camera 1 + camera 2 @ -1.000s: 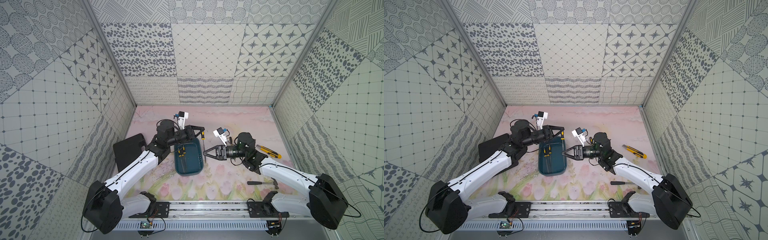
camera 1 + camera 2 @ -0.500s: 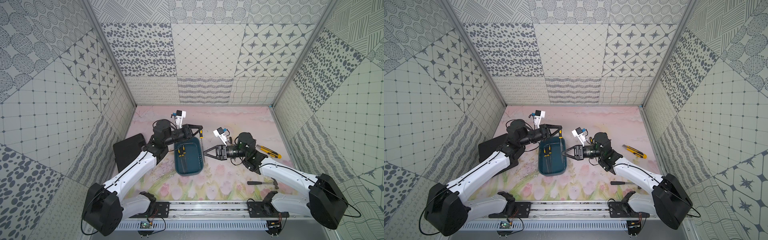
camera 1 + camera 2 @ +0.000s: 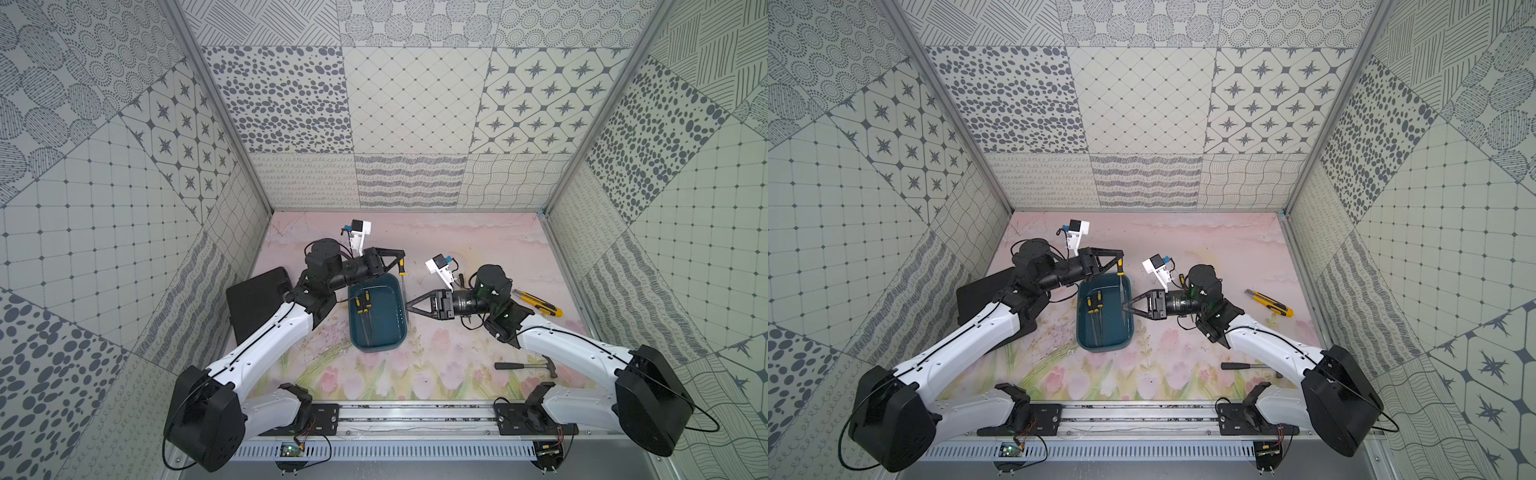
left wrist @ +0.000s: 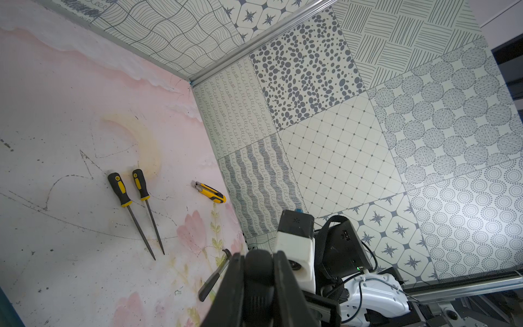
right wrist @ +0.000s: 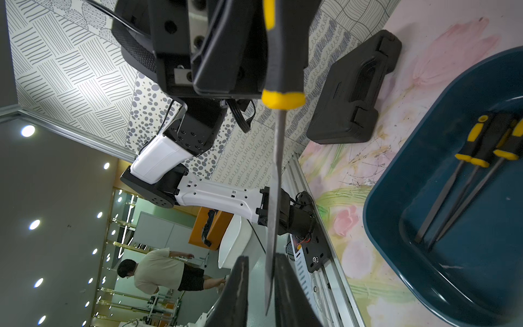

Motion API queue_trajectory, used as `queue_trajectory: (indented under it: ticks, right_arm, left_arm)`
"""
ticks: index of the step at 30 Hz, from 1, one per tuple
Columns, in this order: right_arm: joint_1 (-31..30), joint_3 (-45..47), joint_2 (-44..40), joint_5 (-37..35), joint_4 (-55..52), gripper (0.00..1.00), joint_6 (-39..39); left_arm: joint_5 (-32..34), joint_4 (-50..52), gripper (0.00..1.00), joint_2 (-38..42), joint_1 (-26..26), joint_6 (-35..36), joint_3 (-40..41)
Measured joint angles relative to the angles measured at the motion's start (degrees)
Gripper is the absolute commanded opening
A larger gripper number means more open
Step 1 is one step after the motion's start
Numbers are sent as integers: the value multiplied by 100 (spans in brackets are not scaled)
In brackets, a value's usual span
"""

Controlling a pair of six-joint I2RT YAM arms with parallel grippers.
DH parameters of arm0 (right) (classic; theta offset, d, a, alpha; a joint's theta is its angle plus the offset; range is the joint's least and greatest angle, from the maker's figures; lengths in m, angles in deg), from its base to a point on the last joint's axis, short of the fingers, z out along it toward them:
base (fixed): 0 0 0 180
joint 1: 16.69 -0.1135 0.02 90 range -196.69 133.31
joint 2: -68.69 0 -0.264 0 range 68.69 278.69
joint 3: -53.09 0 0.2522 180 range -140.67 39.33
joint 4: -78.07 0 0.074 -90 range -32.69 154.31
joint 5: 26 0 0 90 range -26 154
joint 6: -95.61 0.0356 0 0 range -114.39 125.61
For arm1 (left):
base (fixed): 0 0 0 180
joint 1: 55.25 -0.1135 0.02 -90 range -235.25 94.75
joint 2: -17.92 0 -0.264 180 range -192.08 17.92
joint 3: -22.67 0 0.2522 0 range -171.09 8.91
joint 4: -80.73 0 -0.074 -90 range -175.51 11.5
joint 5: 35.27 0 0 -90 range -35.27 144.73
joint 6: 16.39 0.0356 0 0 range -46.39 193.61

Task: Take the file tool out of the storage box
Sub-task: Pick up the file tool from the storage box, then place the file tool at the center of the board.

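Grips one file tool by the handle in the left gripper, hanging near the storage box rim; flanks its blade with the right gripper, jaws narrowly apart. Shows three more files inside.

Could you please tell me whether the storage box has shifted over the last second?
No. The storage box lies at the same spot beside the black case.
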Motion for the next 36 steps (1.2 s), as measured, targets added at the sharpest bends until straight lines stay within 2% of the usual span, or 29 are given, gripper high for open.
queue_trajectory:
  ticks: [7, 12, 17, 22, 23, 24, 29, 30, 31, 36]
  right_arm:
    - [-55, -39, 92, 2, 31, 16, 46]
    - [-90, -81, 184, 24, 33, 18, 44]
    - [-116, -164, 313, 44, 28, 7, 70]
    - [-118, -166, 326, 52, 28, 3, 55]
    - [-118, -166, 323, 48, 22, 2, 39]
    - [-118, -166, 319, 39, -2, 2, 15]
    - [-120, -262, 173, -153, -595, 1, -275]
    - [-120, -299, 142, -205, -737, 1, -348]
    - [-118, -343, 101, -289, -920, 1, -437]
    - [-107, -501, 7, -927, -2033, 0, -929]
  left_arm:
    - [-7, -9, 13, -31, 0, -20, 4]
    - [-20, -9, 13, -31, 0, -20, 24]
    - [-20, -15, 13, -35, 0, -37, 35]
    - [-22, -17, 14, -28, 0, -33, 35]
    - [-20, -15, 19, -28, 0, -31, 33]
    - [-20, -13, 28, -28, 0, -22, 28]
    - [4, 68, 86, -28, 2, 79, -94]
    - [7, 120, 93, -24, 0, 120, -144]
    - [20, 229, 98, -17, 0, 140, -234]
    - [186, 918, 99, 17, 2, 490, -791]
